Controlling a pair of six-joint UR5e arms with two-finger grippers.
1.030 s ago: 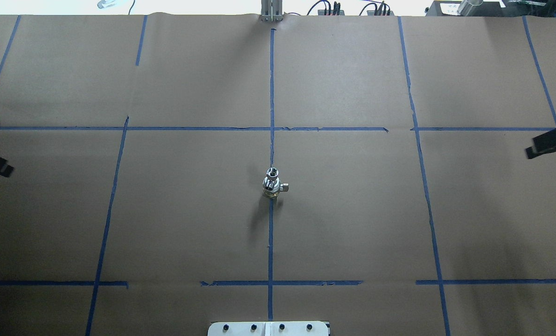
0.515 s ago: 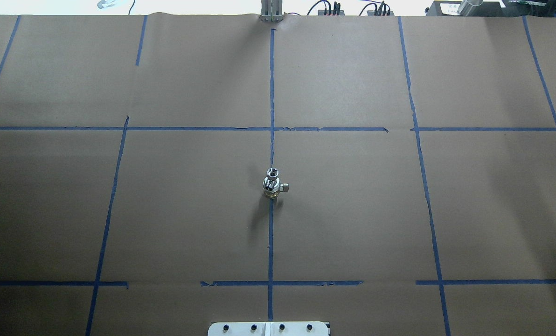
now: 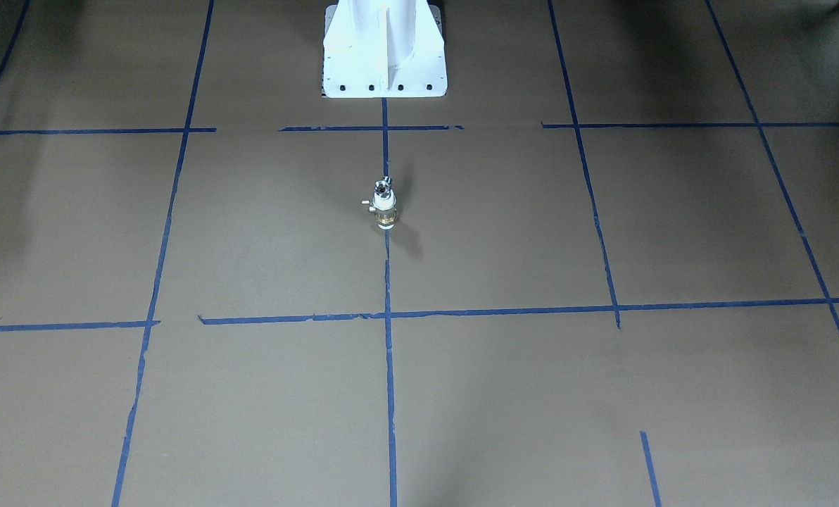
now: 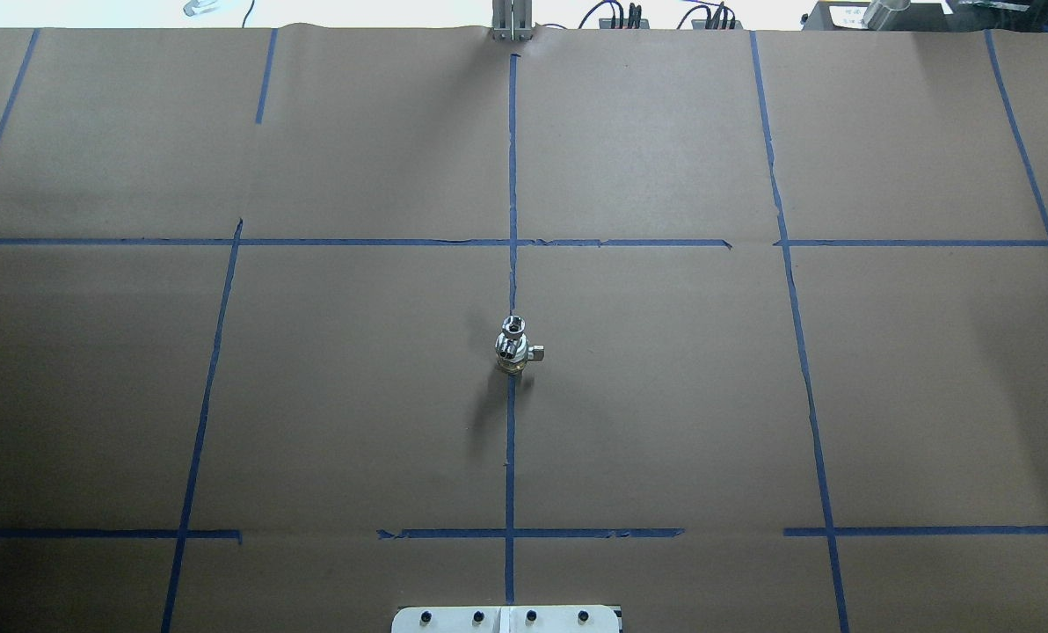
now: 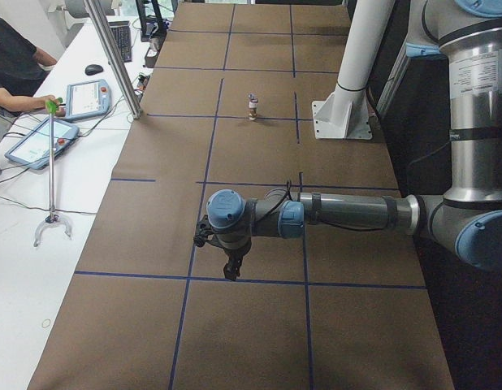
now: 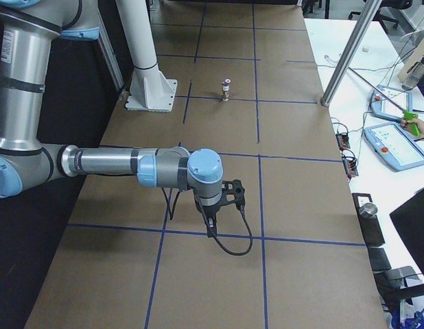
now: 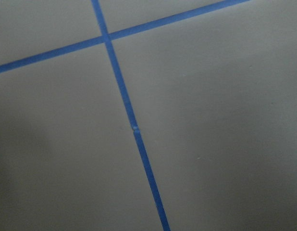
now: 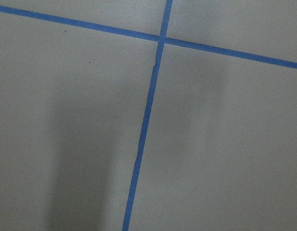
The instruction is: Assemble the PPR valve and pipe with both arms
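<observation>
The PPR valve [image 4: 513,352] stands upright on the centre tape line, white and brass with its side stem pointing to the view's right. The shiny silver pipe [image 4: 513,327] sits upright on top of it. The pair also shows in the front view [image 3: 384,205] and both side views [image 5: 253,107] [image 6: 226,90]. The left gripper [image 5: 231,270] shows only in the left side view and, barely, at the front view's right edge, pointing down over bare paper far from the valve. The right gripper [image 6: 210,225] shows only in the right side view, likewise far off. I cannot tell whether either is open or shut. Both wrist views show only paper and tape.
Brown paper with blue tape lines [image 4: 512,176] covers the table. The white bolted pedestal [image 3: 384,53] stands at the robot's side. An aluminium post [image 5: 113,57] rises at the far edge. Tablets lie on the operators' white table, and grabber tools are held over it.
One second ago both black gripper tips showed at the left and right edges of the overhead view; they have moved out of it. The valve and pipe have not moved.
</observation>
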